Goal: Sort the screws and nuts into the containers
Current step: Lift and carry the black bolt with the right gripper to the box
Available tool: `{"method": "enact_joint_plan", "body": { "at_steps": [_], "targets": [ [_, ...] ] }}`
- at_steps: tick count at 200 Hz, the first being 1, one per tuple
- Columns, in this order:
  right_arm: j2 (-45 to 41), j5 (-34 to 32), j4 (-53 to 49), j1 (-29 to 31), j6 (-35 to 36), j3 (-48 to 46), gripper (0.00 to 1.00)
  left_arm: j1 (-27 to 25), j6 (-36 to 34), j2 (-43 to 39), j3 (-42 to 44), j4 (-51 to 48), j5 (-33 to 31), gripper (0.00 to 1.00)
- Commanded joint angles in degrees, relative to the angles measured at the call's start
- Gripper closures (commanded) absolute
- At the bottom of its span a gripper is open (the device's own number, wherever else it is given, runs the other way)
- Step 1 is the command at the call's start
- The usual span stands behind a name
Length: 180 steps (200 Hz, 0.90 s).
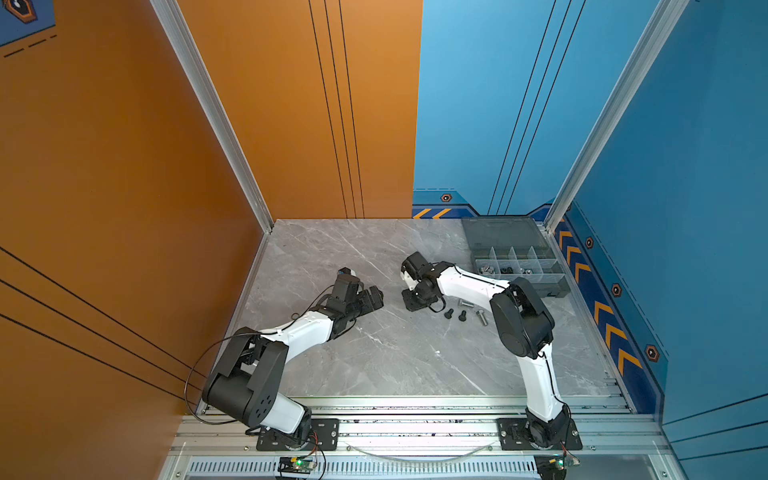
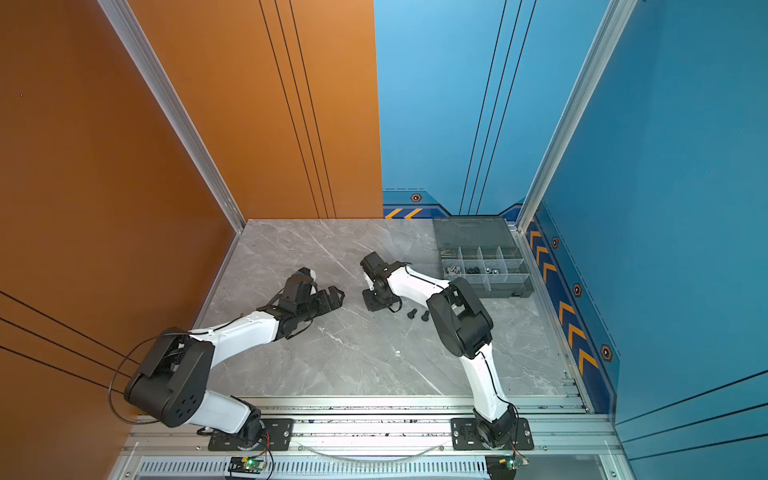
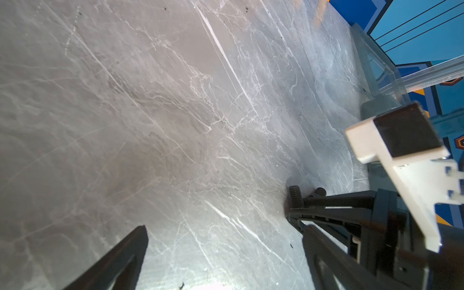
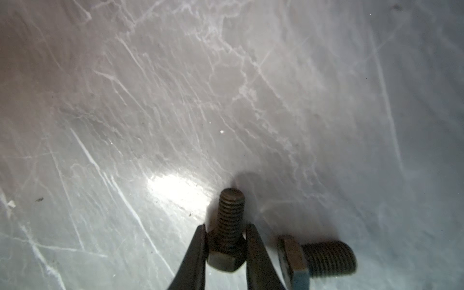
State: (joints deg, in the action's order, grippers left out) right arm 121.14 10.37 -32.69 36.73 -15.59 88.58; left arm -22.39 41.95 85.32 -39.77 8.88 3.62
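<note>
Grey marble bench (image 1: pixel 374 365) carries the box (image 1: pixel 552 286); the pick is happening in front of the box and to its left. To do it well, I'd squeeze squarely on the hex flats, lift straight up, and clear the neighbouring screw (image 4: pixel 324 258) before swinging over to the box. The left tool (image 3: pixel 224 227), further left of the box, is spread wide and holds nothing. The right tool (image 4: pixel 226 226) is nearly pressed together, pinching the black screw (image 4: pixel 230 213) by its hex head.
</note>
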Motion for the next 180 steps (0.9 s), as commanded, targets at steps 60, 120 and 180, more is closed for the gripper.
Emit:
{"method": "enact_joint_plan", "body": {
  "at_steps": [60,120,180],
  "targets": [
    [-18.18,10.75,6.55,-15.07,-0.59,-9.86,1.0,-0.05,0.58,2.13,-1.83,0.64,1.58,0.02],
    [-21.67,0.07,0.16,-25.36,-0.62,-12.69,1.0,-0.71,0.68,3.49,-3.96,1.37,2.21,0.02],
    [-21.94,-7.15,-2.15,-28.01,-1.74,-14.88,1.0,-1.24,0.63,3.74,-4.44,1.57,2.82,0.02]
  ]
}}
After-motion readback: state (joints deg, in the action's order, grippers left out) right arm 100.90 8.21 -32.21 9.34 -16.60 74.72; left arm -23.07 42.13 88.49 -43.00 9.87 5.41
